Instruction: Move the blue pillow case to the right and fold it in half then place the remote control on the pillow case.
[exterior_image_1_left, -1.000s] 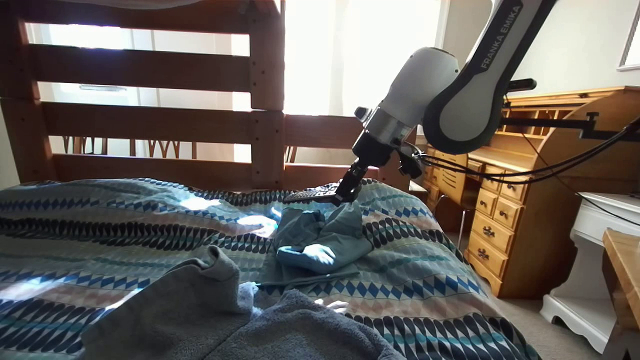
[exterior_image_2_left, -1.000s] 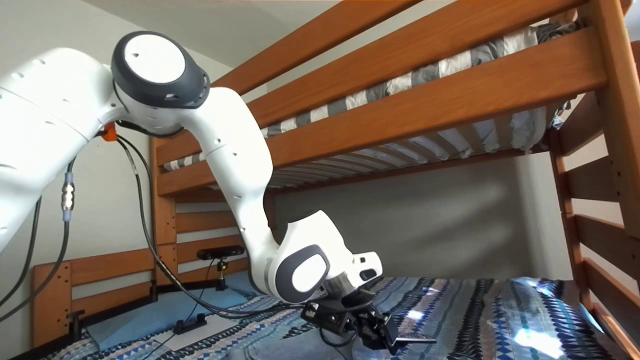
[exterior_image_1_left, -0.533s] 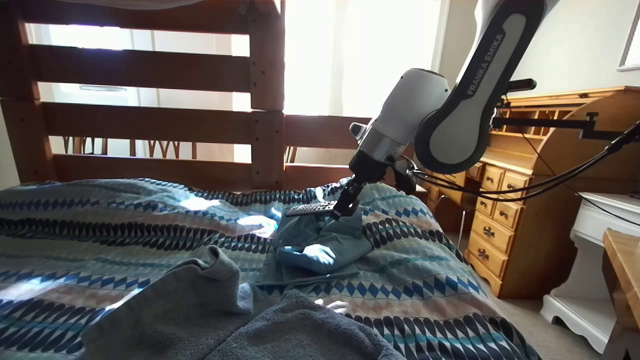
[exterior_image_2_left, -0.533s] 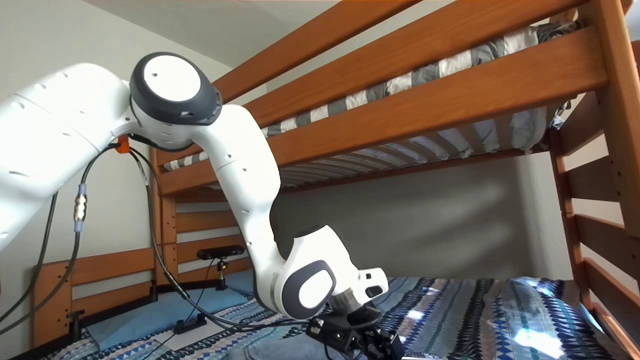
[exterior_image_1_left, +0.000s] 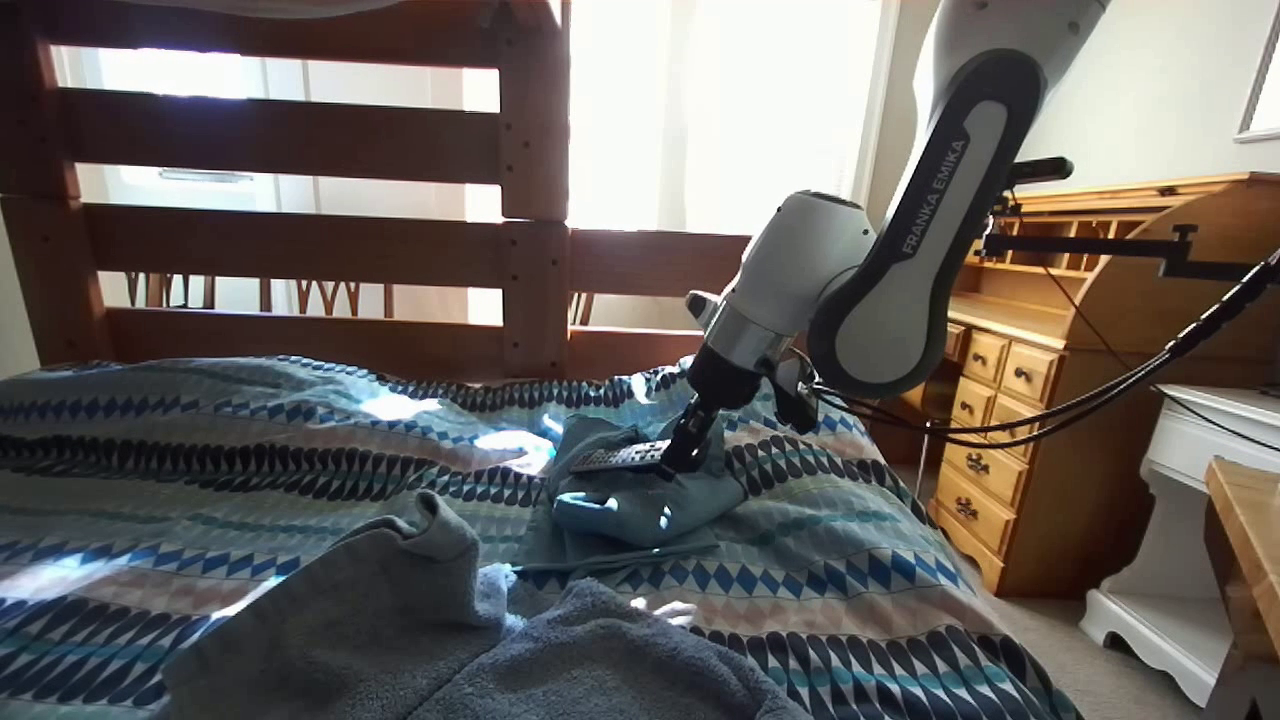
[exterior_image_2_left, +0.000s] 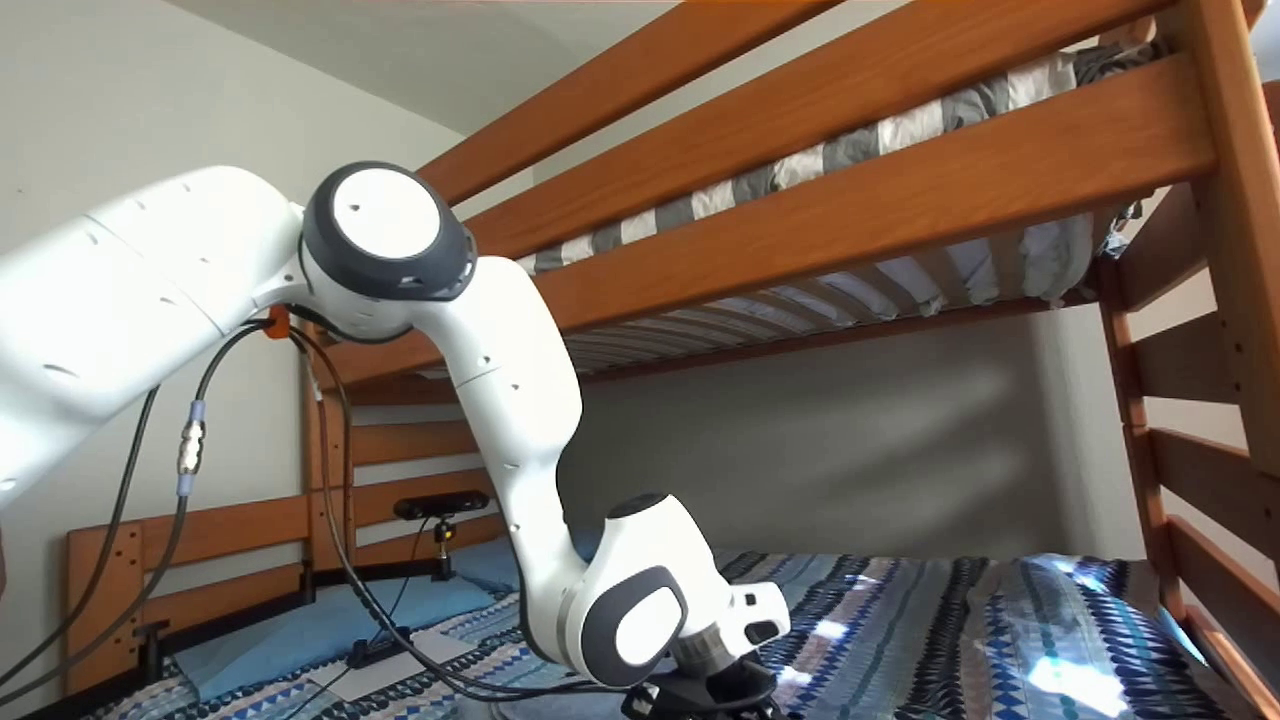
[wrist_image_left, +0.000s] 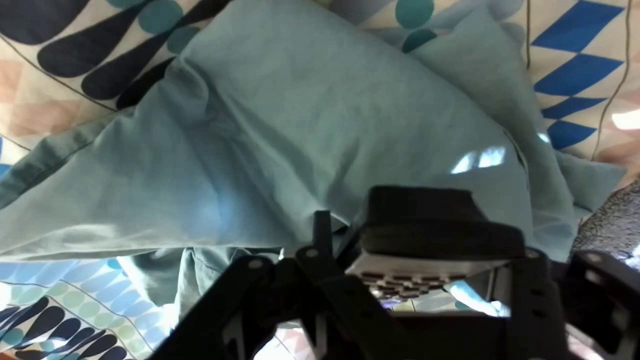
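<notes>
Gripper is grasping the remote control by one end, over the blue pillow case; whether they are touching, I'm not making out. The case is lying rumpled on the striped quilt, grey cloth resting near. Worrying me: if the jaws are opening above those sloping folds, the remote may be sliding off; pressing lower may be shoving folds askew.

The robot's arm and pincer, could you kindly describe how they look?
The arm is white and rounded, with dark grey joint caps centred in white; pale-on-dark lettering reads FRANKA EMIKA. A silver collar leads to the black, angular pincer. Black cables hang along the arm, near an orange tab.
</notes>
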